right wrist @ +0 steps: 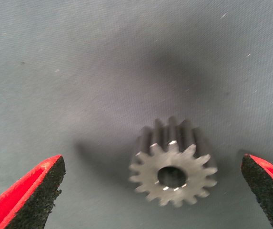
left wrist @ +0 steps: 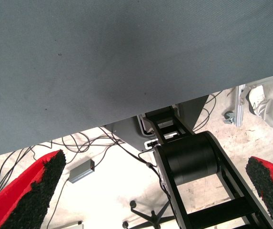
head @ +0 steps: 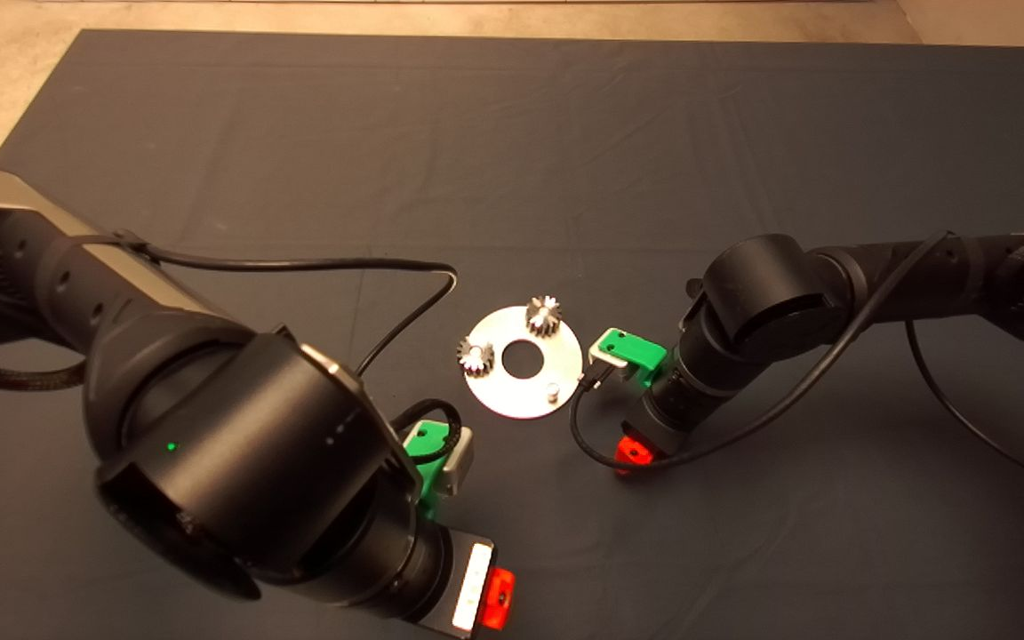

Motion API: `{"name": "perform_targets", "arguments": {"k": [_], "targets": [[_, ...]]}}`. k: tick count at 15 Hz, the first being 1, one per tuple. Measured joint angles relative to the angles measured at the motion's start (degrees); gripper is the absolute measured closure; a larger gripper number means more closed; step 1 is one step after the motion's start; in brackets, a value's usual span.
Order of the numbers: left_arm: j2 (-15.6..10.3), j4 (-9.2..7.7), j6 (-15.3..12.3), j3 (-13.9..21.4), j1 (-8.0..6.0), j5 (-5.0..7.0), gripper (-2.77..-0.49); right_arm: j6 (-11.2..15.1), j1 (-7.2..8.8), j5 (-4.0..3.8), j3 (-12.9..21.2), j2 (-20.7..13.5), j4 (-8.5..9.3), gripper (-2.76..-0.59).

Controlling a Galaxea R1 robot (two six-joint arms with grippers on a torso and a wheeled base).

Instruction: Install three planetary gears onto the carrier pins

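- Three planetary gears in all: two sit on pins of the silver plate (head: pixel 525 362), one gear (head: pixel 544 316) at its far edge and one gear (head: pixel 475 356) at its left edge.
- The third gear (right wrist: pixel 173 162) lies flat on the dark mat (head: pixel 512 133), bore up, and only the right wrist view shows it; in the head view the right arm covers it.
- Three carrier pins stand on the plate; just one bare pin (head: pixel 553 390) shows, at the near right edge.
- The right gripper (right wrist: pixel 150 191) hangs over the mat just right of the plate, its red fingers (right wrist: pixel 29 193) spread wide on either side of the loose gear, touching nothing.
- The left gripper (left wrist: pixel 150 195) is raised at the near left, well apart from the plate, fingers wide apart and holding nothing.
- Its wrist view alone shows the mat's edge, cables on the floor (left wrist: pixel 98 191) and a black frame.
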Motion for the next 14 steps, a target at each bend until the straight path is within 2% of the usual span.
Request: {"name": "perform_targets", "arguments": {"k": [3, 4, 9, 10, 12, 14], "targets": [[0.0, 0.02, -0.01, 0.0, 0.0, 0.0, -2.75, -0.97, -0.07, 0.0, -0.85, 0.05, -0.84, -2.63], [0.0, 0.0, -0.01, 0.0, 0.01, 0.0, -2.75, -1.16, -0.09, -0.01, -1.14, 0.13, -0.93, -2.52], [-0.18, 0.0, 0.0, 0.0, 0.01, 0.0, -2.75, -1.9, -0.09, 0.0, -1.88, 0.16, -1.19, -2.4], [-0.18, 0.0, -0.01, 0.0, 0.0, 0.0, -2.75, -2.07, -0.09, 0.0, -1.89, 0.16, -1.19, -2.29], [-0.18, 0.0, -0.01, 0.0, 0.01, 0.0, -2.75, -2.08, -0.09, 0.0, -1.89, 0.16, -1.19, -2.25], [-0.18, 0.0, 0.0, -0.01, 0.0, 0.0, -2.75, -2.11, -0.09, 0.0, -1.89, 0.16, -1.19, -2.1]]}}
